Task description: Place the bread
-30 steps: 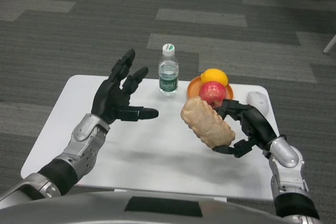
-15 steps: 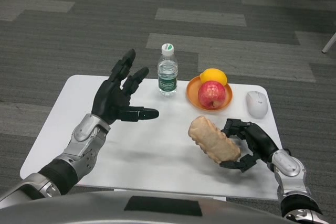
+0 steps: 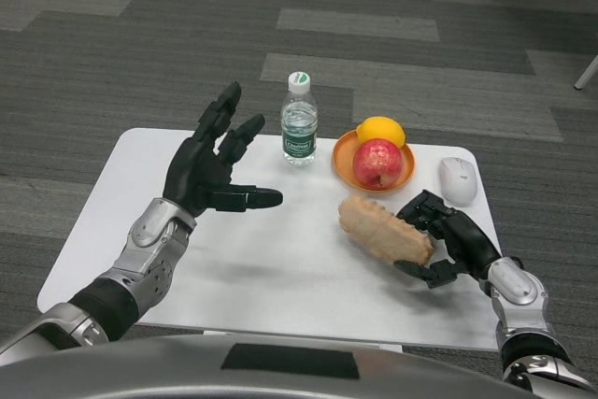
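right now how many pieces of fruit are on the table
2, both on the orange plate behind the bread: a red apple in front and a yellow fruit right behind it. None appear hidden.

One bread loaf (image 3: pixel 383 230), one water bottle (image 3: pixel 299 121), one apple (image 3: pixel 381 160), one lemon (image 3: pixel 380 129), one orange plate (image 3: pixel 347 161), one mouse (image 3: pixel 457 180).

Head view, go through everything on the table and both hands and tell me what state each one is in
Bread: low over the table, held by the right hand, contact with the table unclear.
Right hand: fingers around the bread's right end.
Left hand: raised over the table, fingers spread, empty.
Bottle: upright, cap on.
Plate: on the table, holding an apple and a lemon.
Mouse: lying flat near the right edge.
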